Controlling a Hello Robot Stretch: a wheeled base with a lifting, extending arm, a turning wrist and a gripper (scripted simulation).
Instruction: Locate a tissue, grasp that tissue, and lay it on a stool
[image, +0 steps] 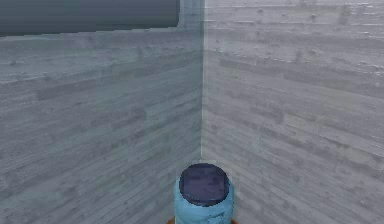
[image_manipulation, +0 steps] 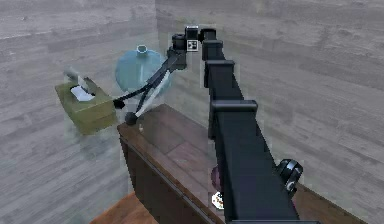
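At the far end of the gripper (image_manipulation: 124, 110) hangs an olive tissue box (image_manipulation: 88, 108), held off every surface (finger spacing: cannot tell).

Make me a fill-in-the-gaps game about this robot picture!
1. The end effector holds a tissue box with a ___ tissue poking out.
2. The table beneath the arm is dark brown ___.
3. Near the box is a round vase, pale ___ in colour.
4. In the forward view, two grey plank walls meet in a ___.
Missing words: white, wood, blue, corner.
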